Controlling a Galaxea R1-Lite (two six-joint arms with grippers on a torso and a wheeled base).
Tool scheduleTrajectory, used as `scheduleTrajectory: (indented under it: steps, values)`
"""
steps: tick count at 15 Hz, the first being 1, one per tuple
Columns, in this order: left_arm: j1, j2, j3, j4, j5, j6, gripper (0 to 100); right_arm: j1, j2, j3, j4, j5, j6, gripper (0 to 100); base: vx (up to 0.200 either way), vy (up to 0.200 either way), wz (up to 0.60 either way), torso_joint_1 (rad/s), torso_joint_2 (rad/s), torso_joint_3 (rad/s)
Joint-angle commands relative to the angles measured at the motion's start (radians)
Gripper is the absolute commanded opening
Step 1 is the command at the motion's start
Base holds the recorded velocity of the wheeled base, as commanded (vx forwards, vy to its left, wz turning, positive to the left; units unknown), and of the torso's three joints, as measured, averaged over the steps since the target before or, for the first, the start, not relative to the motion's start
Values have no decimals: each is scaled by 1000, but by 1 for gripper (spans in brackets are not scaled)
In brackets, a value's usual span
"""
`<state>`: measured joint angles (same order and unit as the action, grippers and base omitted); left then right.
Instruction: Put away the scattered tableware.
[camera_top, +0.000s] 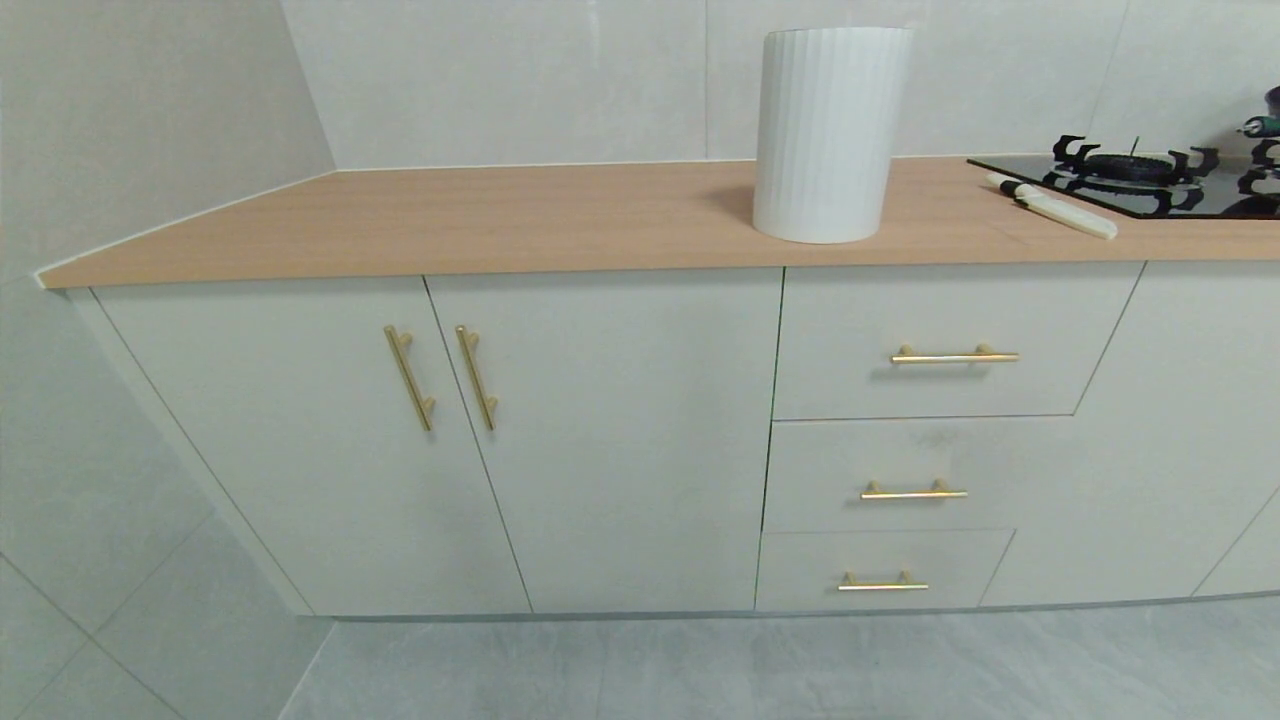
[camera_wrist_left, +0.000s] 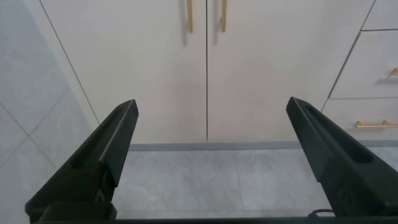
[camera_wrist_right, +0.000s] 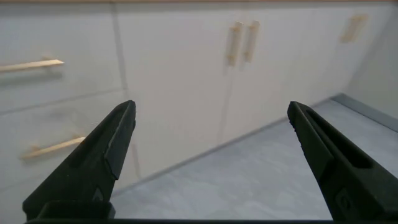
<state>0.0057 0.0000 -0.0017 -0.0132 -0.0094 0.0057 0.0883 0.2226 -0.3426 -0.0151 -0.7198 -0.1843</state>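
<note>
On the wooden countertop (camera_top: 520, 215) stands a tall white ribbed holder (camera_top: 828, 132). A white-handled utensil (camera_top: 1055, 208) lies to its right at the edge of the black gas hob (camera_top: 1150, 180). My left gripper (camera_wrist_left: 211, 109) is open and held low, facing the double cabinet doors (camera_wrist_left: 205, 62) and the grey floor, with nothing between its fingers. My right gripper (camera_wrist_right: 211, 112) is open too, held low in front of the drawers (camera_wrist_right: 56, 99) and cabinet fronts, holding nothing.
Below the counter are two cabinet doors with gold handles (camera_top: 440, 375) and three drawers (camera_top: 930, 355) to their right. A tiled wall closes off the left side. Grey tiled floor (camera_top: 700, 670) lies in front of the cabinets.
</note>
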Motion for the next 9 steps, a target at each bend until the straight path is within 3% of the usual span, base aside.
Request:
scheduleTrajectory:
  steps: [1,4,5,6,8,9]
  values:
    - [0,0,0,1,0,0,100,-71,-192,4,55,-1,-12,100,0,0,0,0,0,0]
    - [0,0,0,1,0,0,100,-84,-223,50,109,0,8,100,0,0,0,0,0,0]
    - [0,0,0,-1,0,0,100,-84,-223,126,96,34,31,100,0,0,0,0,0,0]
    - [0,0,0,-1,0,0,100,-85,-223,191,69,99,34,100,0,0,0,0,0,0]
    - [0,0,0,-1,0,0,100,-84,-223,343,-75,355,40,100,0,0,0,0,0,0]
    - [0,0,0,-1,0,0,100,-84,-223,341,-52,451,54,100,0,0,0,0,0,0]
